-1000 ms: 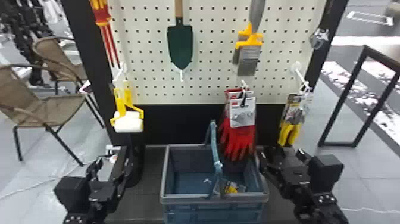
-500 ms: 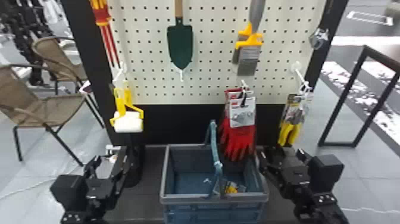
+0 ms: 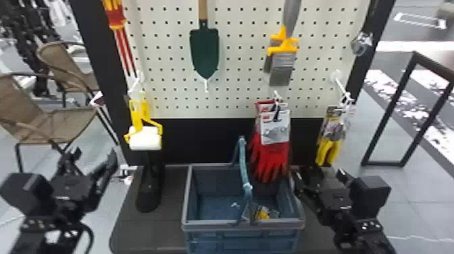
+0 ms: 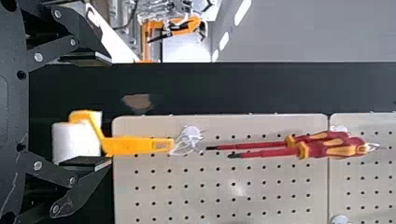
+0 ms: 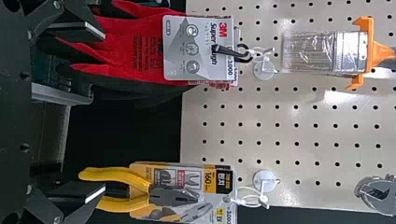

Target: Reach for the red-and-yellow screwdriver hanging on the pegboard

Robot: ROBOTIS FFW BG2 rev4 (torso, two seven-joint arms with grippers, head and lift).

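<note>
The pegboard [image 3: 175, 50] spans the head view's upper middle. Below it, at the lower middle, sits a blue basket [image 3: 243, 224]. The left claw [image 3: 94, 155], lower left, is open and empty; so is the right claw [image 3: 320, 175], lower right. Red gloves [image 3: 267, 158] hang right of centre. Two red-and-yellow screwdrivers [image 3: 115, 17] hang upper left on the pegboard.

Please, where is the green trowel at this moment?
In the head view, the trowel hangs on the pegboard between the screwdrivers at left and the brushes at right.
</note>
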